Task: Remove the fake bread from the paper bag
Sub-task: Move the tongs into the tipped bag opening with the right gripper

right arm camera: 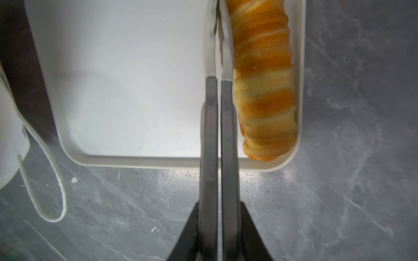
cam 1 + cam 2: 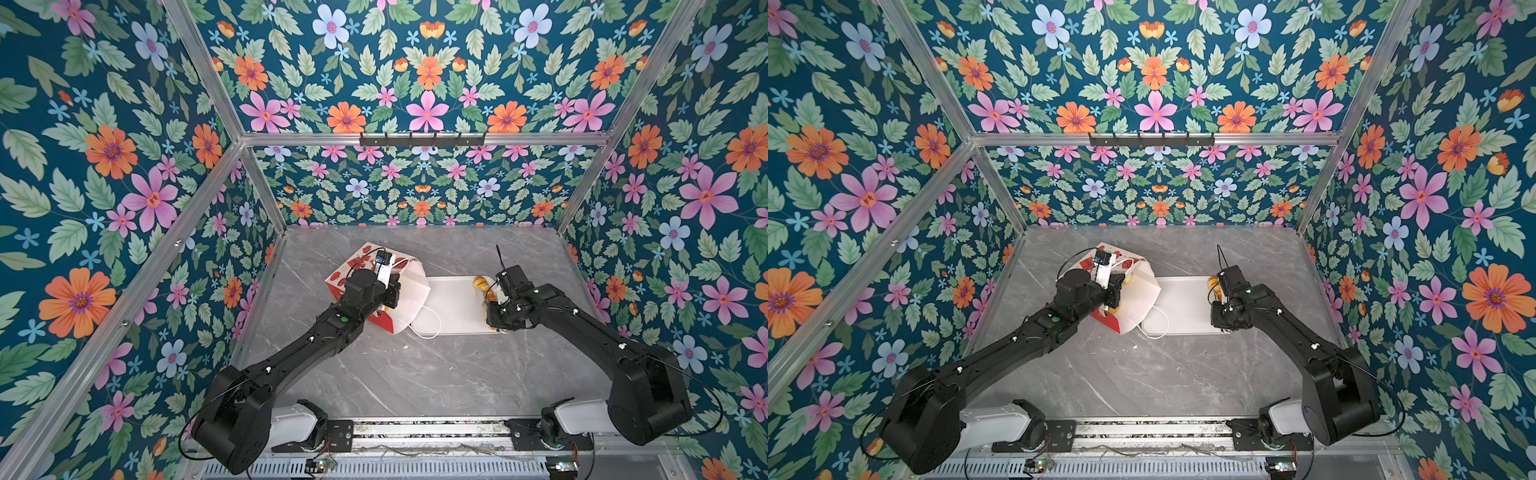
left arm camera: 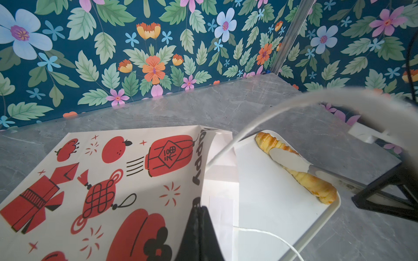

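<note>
One bread piece is out: long twisted stick [image 1: 264, 79] lies in white tray [image 1: 135, 161], along the tray's right edge in both top views. Right gripper [image 1: 217, 13] is nearly closed on a pair of metal tongs, their jaws running alongside the stick, one jaw touching or just beside it. Paper bag [image 2: 411, 286] lies on its side on the desk [image 2: 415, 374], centre-left in both top views, with its white mouth facing the tray and reaching over the tray's left edge. Left gripper [image 3: 199, 226] is closed, pinching the bag's upper rim. Yellow bits [image 2: 1113, 308] show at the bag beside the left gripper, too hidden to name. Cord handle [image 1: 45, 192] loops on the desk near a tray corner.
</note>
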Controlling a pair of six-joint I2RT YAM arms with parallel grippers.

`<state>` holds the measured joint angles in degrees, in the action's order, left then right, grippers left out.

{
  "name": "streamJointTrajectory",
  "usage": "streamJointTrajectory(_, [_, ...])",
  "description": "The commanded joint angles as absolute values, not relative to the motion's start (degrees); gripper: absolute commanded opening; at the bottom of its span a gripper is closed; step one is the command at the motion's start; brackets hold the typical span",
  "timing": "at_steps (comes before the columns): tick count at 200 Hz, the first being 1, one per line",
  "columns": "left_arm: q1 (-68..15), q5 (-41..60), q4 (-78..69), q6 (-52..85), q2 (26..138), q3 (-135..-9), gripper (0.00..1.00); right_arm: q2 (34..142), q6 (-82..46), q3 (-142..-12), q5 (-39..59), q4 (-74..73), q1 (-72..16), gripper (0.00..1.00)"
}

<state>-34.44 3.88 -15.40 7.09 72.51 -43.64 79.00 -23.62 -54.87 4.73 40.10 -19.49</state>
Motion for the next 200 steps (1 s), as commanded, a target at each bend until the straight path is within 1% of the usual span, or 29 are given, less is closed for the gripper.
streamJointTrajectory(1, [-34.45,3.71,-15.99,6.94,72.32,-43.83,0.00,78.58,-23.97,-55.01,4.13,41.15,-19.44,0.03])
streamJointTrajectory(31, [-34.45,3.78,-16.35,7.04,72.64,-44.16,0.00,75.74,-24.08,-53.98,10.56,38.00,-19.56,0.06])
streamJointTrajectory(55, [-34.45,3.33,-15.84,6.09,73.16,-45.34,0.00,70.64,-23.95,-53.78,15.73,35.15,-20.13,0.07])
streamJointTrajectory(71, [-34.45,3.02,-15.19,5.14,73.68,-46.41,0.00,67.98,-23.65,-55.23,17.22,35.02,-21.89,0.07])
streamJointTrajectory(90, [-34.45,2.81,-13.95,3.89,74.56,-47.76,0.00,67.15,-22.75,-58.71,17.84,36.19,-26.93,0.08])
streamJointTrajectory(131, [-34.45,3.61,-13.36,2.78,75.24,-48.69,0.00,71.38,-21.52,-63.94,19.69,35.78,-36.45,0.08])
streamJointTrajectory(174, [-34.45,6.93,-12.78,1.60,73.69,-47.14,0.00,78.79,-19.49,-65.50,20.71,33.17,-39.56,0.08])
streamJointTrajectory(200, [-34.45,8.15,-11.52,1.14,72.32,-46.05,0.00,83.32,-18.95,-67.69,19.68,30.93,-40.80,0.11])
